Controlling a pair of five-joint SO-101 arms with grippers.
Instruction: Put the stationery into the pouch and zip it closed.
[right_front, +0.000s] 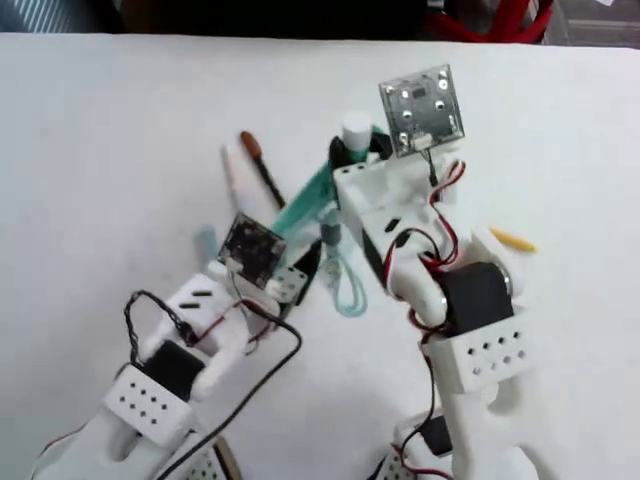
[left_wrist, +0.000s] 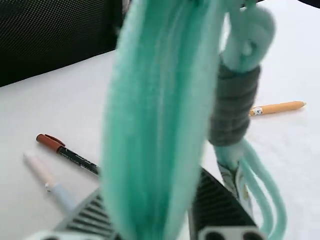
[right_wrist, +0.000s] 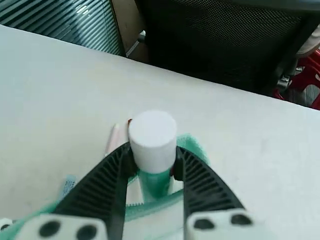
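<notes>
The white table (right_front: 120, 120) carries a black marker (right_front: 265, 178) with a reddish-brown cap, just beside a pale pen (right_front: 231, 175). An orange pen (right_front: 512, 240) lies well apart from them. A small pale blue item (right_front: 205, 240), too blurred to identify, rests near the pale pen.

Table (right_front: 90, 130) lit brightly and evenly from above; white surface nearly washed out in high view. Shadows kept faint and soft: thin one cast under brown-capped marker (left_wrist: 67, 151), another under orange pen (left_wrist: 278, 107). Mesh chair (right_wrist: 225, 40) behind table left dark.
</notes>
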